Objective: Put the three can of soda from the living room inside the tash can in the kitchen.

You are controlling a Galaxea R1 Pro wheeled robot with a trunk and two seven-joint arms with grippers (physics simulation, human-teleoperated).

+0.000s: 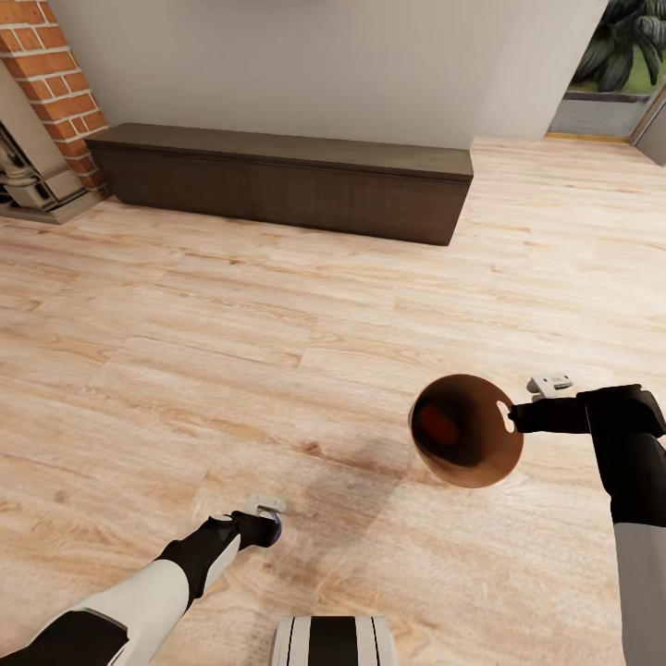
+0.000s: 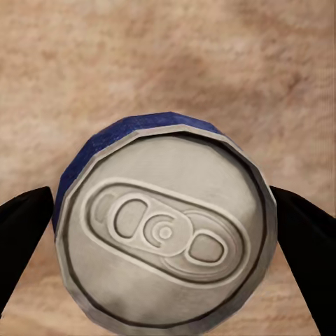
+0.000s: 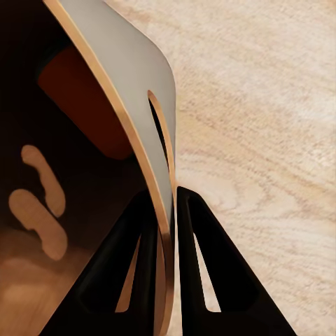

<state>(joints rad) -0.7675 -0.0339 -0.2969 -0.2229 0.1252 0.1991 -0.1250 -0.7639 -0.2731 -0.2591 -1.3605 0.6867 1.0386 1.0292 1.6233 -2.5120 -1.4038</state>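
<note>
Jaws of the left gripper are closed on the blue can: in the left wrist view the two dark fingers press its sides, and the silver top with the pull tab faces the camera. Jaws of the right gripper are closed on the bin, one finger inside and one outside the thin wall, just below a slot handle cut through it.

In the head view the blue can is low on the left, held above the wood floor, and I see only a small blue part of it under the left gripper. The bin hangs on the right, off the floor, its opening turned toward the head camera. Inside it lies something orange-red, probably one can; I cannot tell if there is a second.

Further out a long dark cabinet stands against the wall, with a brick fireplace at the far left and a doorway with plants at the far right.

I judge that the can is light, stiff and smooth, so it may slip if squeezed weakly; a grip across the middle of its body, as now, seems right. The bin looks light but wide, and held by one edge it can swing or tilt, so the can inside may roll out. The wall near the slot seems the best place to hold it.
</note>
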